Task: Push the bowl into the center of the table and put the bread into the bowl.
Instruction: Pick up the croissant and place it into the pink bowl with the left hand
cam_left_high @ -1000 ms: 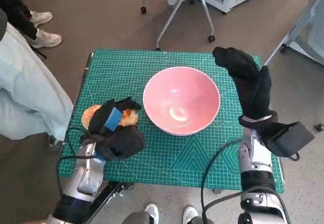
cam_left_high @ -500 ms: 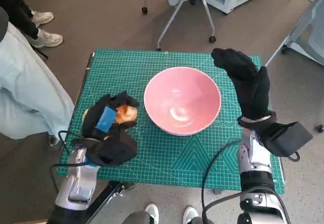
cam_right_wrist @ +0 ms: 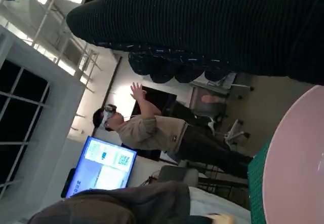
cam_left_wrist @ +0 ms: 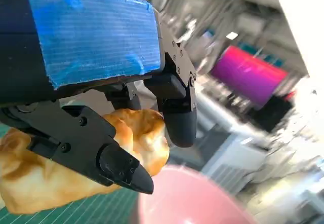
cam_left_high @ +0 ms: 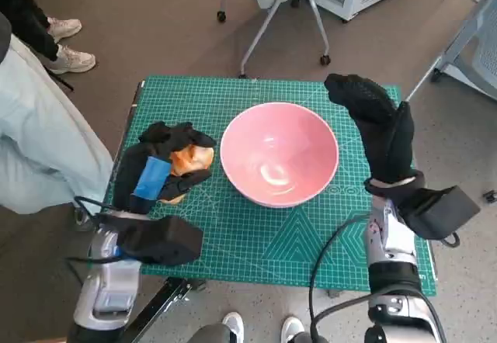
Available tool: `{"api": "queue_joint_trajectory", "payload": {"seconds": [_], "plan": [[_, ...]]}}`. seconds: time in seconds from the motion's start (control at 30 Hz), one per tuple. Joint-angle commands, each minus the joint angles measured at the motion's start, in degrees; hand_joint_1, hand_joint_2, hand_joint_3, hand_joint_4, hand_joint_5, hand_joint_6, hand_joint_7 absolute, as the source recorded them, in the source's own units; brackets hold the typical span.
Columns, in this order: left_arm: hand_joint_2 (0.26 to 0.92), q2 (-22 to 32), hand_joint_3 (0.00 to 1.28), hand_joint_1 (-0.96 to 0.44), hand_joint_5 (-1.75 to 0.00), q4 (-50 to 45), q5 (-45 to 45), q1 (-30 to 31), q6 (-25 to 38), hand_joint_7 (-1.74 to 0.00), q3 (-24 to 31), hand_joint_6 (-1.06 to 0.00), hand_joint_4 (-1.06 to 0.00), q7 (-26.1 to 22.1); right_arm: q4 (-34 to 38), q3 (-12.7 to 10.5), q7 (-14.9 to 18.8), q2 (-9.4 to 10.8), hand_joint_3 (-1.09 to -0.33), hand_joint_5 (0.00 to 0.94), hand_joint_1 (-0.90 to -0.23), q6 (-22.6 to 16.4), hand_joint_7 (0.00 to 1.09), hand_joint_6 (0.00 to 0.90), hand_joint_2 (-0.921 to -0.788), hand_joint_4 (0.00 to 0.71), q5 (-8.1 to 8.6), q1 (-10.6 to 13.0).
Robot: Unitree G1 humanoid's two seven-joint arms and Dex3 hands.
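A person in pale clothing (cam_left_high: 39, 133) stands at the far left, beside the green cutting mat (cam_left_high: 272, 234) that covers the table. Just left of the pink bowl (cam_left_high: 279, 153), the left hand (cam_left_high: 159, 168) grasps the golden bread (cam_left_high: 186, 161), its black fingers (cam_left_wrist: 174, 107) wrapped over the crust; the left wrist view shows the bread (cam_left_wrist: 61, 168) raised off the mat with the bowl's rim (cam_left_wrist: 192, 198) just beside it. The bowl sits on the mat near its middle, and nothing lies inside it. To the right of the bowl, the right hand (cam_left_high: 380, 122) stands upright beside the rim, its gloved fingers extended and holding nothing. The right wrist view shows the glove (cam_right_wrist: 212, 26) along one edge, the bowl's edge (cam_right_wrist: 298, 163), and a person (cam_right_wrist: 152, 130) with a raised hand in the room behind the bowl
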Motion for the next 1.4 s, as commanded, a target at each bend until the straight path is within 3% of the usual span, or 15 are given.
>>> {"api": "queue_joint_trajectory", "payload": {"seconds": [0.03,0.7,1.2,1.4], "plan": [[0.884,-0.4,0.00,0.00,-1.01,-2.4,0.1,-3.4,-0.9,-0.96,-0.1,-0.74,-0.90,-0.6,0.6,-0.3,0.5,0.4,-0.751,0.000,-0.681,1.1,0.47,0.088,-0.921,0.196,0.73,0.7],[0.872,-4.2,0.00,0.00,-0.99,4.3,6.9,-22.5,1.1,-0.92,-7.6,-0.77,-0.93,-2.2,-0.2,-0.8,0.1,0.2,-0.752,0.001,-0.675,0.7,0.49,0.098,-0.921,0.198,0.35,1.3],[0.874,-8.6,0.00,0.00,-1.02,24.7,5.0,-33.6,-4.3,-0.89,-13.4,-0.77,-0.92,-1.8,-1.4,-1.6,-1.0,-0.2,-0.752,0.001,-0.670,0.0,0.49,0.102,-0.921,0.198,-0.30,2.6],[0.910,-9.8,0.01,0.00,-1.11,34.3,2.7,-36.9,-7.4,-1.01,-14.2,-0.67,-0.84,-2.1,-2.1,-1.9,-1.5,-0.3,-0.753,0.001,-0.669,0.1,0.49,0.102,-0.921,0.199,-0.39,3.1]]}}
